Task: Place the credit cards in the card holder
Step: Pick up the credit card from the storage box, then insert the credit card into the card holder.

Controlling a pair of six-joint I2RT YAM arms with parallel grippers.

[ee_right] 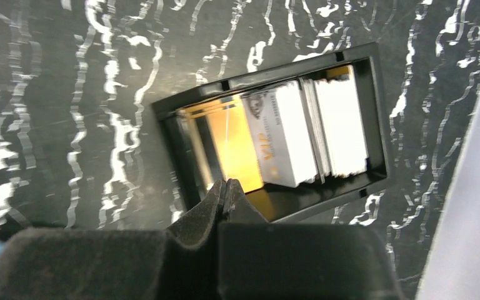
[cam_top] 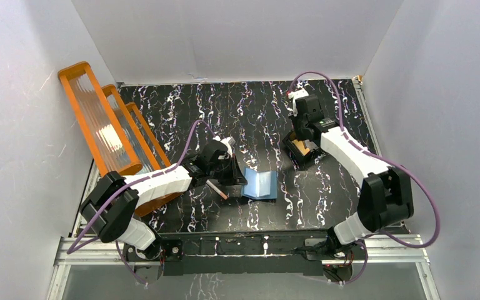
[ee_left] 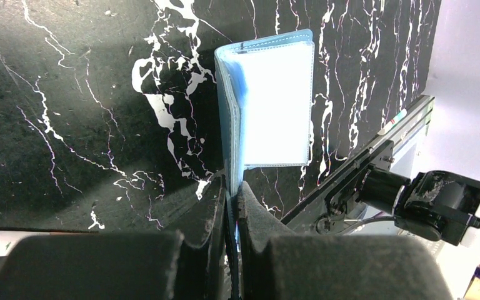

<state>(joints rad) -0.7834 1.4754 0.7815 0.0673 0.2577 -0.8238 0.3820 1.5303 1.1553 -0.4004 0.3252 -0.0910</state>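
Observation:
The card holder (cam_top: 261, 183) lies open near the table's middle, its light blue inner side with clear pockets (ee_left: 274, 103) facing up. My left gripper (ee_left: 231, 187) is shut on the edge of its cover and sits just left of it (cam_top: 235, 172). The credit cards stand in a black tray (ee_right: 375, 112): white and silver ones (ee_right: 284, 134) to the right, an orange-gold one (ee_right: 240, 150) to the left. My right gripper (ee_right: 226, 184) hangs over this tray (cam_top: 301, 153), shut on the thin edge of the orange-gold card.
A big orange ribbed rack (cam_top: 109, 134) leans at the back left. A thin pink-brown stick (cam_top: 217, 189) lies below my left gripper. The metal rail (ee_left: 375, 150) runs along the table's near edge.

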